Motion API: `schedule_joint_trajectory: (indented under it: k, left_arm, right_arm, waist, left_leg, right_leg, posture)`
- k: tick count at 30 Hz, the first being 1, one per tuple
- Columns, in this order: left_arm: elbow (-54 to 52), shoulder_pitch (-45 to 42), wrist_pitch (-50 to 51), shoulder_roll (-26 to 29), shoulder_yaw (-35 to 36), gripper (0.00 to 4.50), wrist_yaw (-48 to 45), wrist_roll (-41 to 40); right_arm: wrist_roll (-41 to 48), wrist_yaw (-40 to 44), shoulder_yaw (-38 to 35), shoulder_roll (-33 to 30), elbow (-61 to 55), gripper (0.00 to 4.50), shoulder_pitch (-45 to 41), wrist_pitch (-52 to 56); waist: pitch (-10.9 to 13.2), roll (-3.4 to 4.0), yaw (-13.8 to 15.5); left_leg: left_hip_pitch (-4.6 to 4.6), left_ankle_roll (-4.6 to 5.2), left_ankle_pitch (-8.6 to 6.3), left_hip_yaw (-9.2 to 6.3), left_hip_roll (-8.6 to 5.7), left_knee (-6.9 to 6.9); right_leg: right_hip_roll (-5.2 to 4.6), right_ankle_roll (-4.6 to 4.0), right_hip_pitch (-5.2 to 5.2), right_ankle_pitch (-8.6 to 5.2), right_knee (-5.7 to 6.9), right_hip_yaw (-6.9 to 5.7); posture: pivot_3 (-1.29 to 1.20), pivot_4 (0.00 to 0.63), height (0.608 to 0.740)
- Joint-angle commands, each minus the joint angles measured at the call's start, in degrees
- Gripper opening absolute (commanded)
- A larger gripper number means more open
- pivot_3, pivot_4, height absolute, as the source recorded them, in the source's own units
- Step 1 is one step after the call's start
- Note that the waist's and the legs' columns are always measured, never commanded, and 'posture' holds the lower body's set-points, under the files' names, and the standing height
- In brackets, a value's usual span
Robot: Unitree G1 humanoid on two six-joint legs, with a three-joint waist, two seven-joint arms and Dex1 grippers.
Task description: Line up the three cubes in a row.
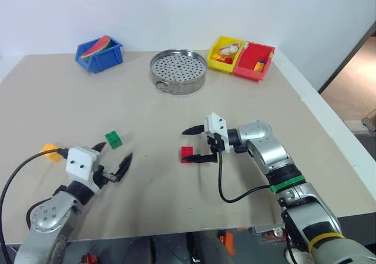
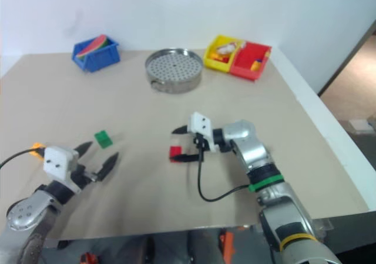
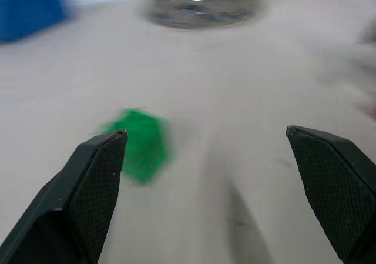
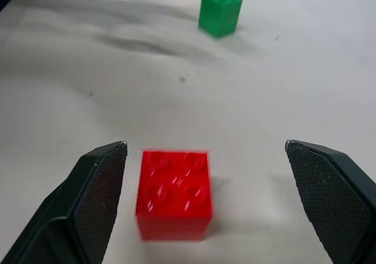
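Observation:
The red cube (image 1: 187, 154) rests on the table between the spread fingers of my right gripper (image 1: 189, 145), which is open and not touching it; the right wrist view has the cube (image 4: 174, 184) closer to one finger. The green cube (image 1: 114, 139) stands to the left, just ahead of my left gripper (image 1: 117, 150), which is open and holds nothing. From the left wrist, the green cube (image 3: 140, 143) lies by one fingertip. The orange-yellow cube (image 1: 50, 151) sits at the far left, beside my left wrist.
A round perforated metal pan (image 1: 178, 70) stands at the back centre. A blue bin (image 1: 98, 53) with a watermelon slice is back left. Yellow (image 1: 226, 53) and red (image 1: 254, 60) bins with small pieces are back right. The table's edge runs along the right.

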Motion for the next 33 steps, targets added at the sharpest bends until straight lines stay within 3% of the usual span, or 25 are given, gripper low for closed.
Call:
schedule_joint_trajectory:
  k: [1,11,33]
  left_arm:
    - [-3.3,-1.5,-0.1,-2.5,-1.4,4.5,5.9,4.5]
    - [3.4,-9.9,2.8,-8.3,-0.3,4.5,13.8,7.1]
    - [14.3,-16.7,4.2,-7.7,-0.8,4.5,12.2,7.4]
  right_arm:
    - [0.9,-0.8,-1.6,-0.1,-3.0,4.47,0.4,0.0]
    - [2.4,-1.2,-2.6,0.5,-4.0,4.47,-0.8,-2.4]
    - [2.0,-3.3,-2.6,0.2,-6.8,4.47,-1.5,-3.0]
  waist:
    - [0.0,0.0,0.0]
    - [0.0,0.0,-0.1]
    - [0.0,0.0,-0.1]
  left_leg:
    - [0.0,0.0,0.0,0.0,0.0,0.03]
    - [-0.06,0.01,0.01,0.1,-0.02,0.5]
    - [-0.14,0.02,0.01,0.06,-0.03,0.52]
  right_leg:
    - [0.0,0.0,0.0,0.01,0.01,0.0]
    - [0.04,0.21,0.09,0.35,0.01,0.13]
    - [0.05,0.21,0.06,0.36,-0.01,0.11]
  posture:
    - [0.0,0.15,0.74]
    - [0.0,0.15,0.74]
    - [0.0,0.15,0.74]
